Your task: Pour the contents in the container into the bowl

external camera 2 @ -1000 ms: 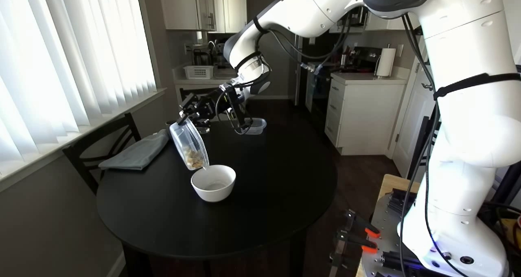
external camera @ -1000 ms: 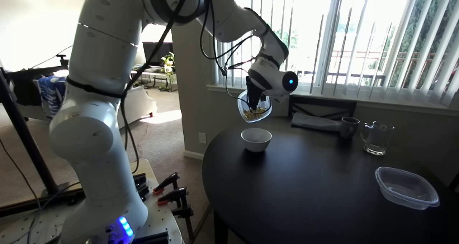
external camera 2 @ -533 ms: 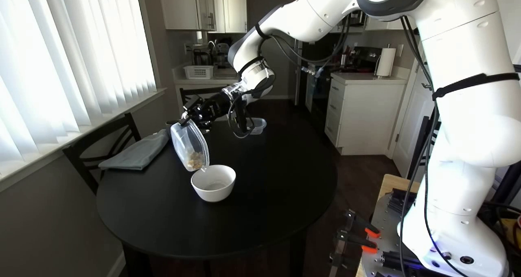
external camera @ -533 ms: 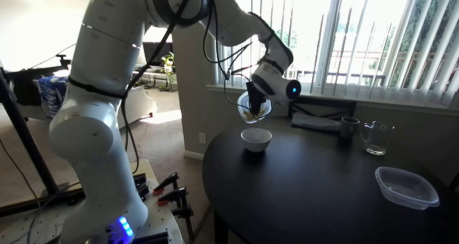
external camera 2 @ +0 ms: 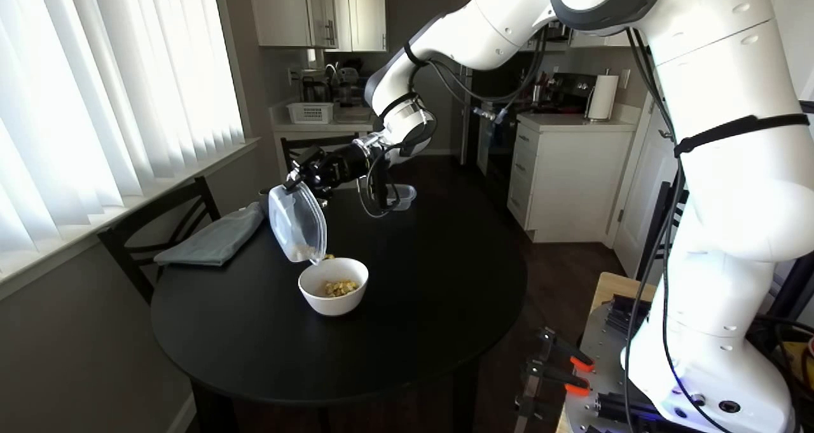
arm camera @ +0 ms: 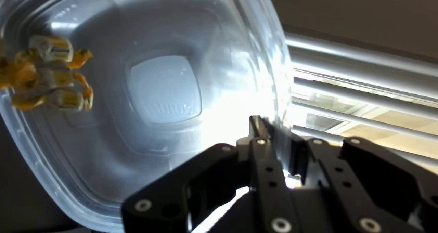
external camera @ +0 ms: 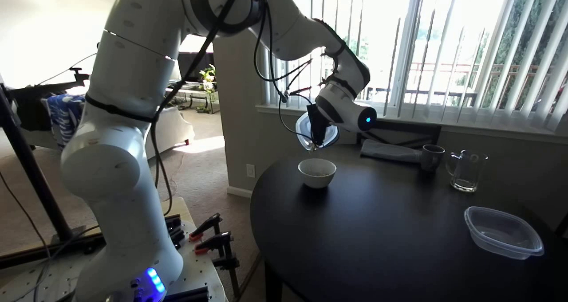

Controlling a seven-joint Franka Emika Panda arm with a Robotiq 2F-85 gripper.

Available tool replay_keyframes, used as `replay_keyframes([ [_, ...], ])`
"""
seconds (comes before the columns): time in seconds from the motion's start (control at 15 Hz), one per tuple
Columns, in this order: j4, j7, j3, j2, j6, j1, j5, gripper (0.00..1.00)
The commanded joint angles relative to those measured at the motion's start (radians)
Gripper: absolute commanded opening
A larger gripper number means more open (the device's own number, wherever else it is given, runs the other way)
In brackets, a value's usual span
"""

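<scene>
Plainly gripping, at the end of a white jointed robot arm, a small shallow tub of whitish translucent plastic with rounded corners. Clamped on its edge with the black metal two-fingered gripper, pinching the tub's wall between both fingertips in the wrist view. Holding it steeply tilted, nearly on edge, with the lower rim just above a small round white bowl; showing a narrow gap between tub and bowl in an exterior view.

Showing in the wrist view a blurred cluster of orange-yellow and whitish pieces at the tub's side well away from the fingertips; cannot tell lying on the wall from loose in the air. Catching faint blurred specks by the tub's lower edge in an exterior view. Revealing inside the bowl a small heap of yellow-tan bits, with a few more by the far rim; cannot tell behind the bowl from above it.

With the bowl upright on a round black table, near the edge. Across the same tabletop, apart from the bowl, seeing a second shallow tub of clear plastic, a clear glass mug with a handle, and a grey mug beside a folded pale blue-grey cloth.
</scene>
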Motion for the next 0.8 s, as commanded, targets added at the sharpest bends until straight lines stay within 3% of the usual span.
replay_keyframes([
  [0.0,-0.010,-0.040,-0.016,-0.002,-0.047,0.001,0.034,0.01],
  [0.73,-0.013,-0.032,-0.029,0.002,-0.107,0.000,0.080,0.01],
])
